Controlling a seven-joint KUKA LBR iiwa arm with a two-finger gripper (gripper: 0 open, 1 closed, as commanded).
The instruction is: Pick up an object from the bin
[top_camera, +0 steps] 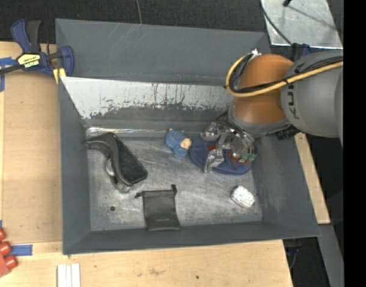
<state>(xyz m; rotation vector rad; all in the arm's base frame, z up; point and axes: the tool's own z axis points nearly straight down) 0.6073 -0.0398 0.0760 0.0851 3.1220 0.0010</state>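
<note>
Presently the grey metal bin holds five loose things, well spread. The arm, under its orange cover, comes in over the rim and carries the gripper low over its own end of the floor.

Directly under the gripper, and apparently touching it, lies a dark blue soft pouch-like thing, the largest item near the tool. Its long axis seems to run along the line of the arm's reach, with one end showing beyond the gripper. I judge that the coming move needs no sideways travel, only a closing and a lift. Whether the gripper is open or closed I cannot tell from where I stand.

Well beyond the gripper lies a black curved handle, with a black flat rectangular piece beside it. Just past the pouch's far end sits a small blue thing with a beige knob. Near the gripper, toward the front wall, rests a white crumpled lump.
</note>
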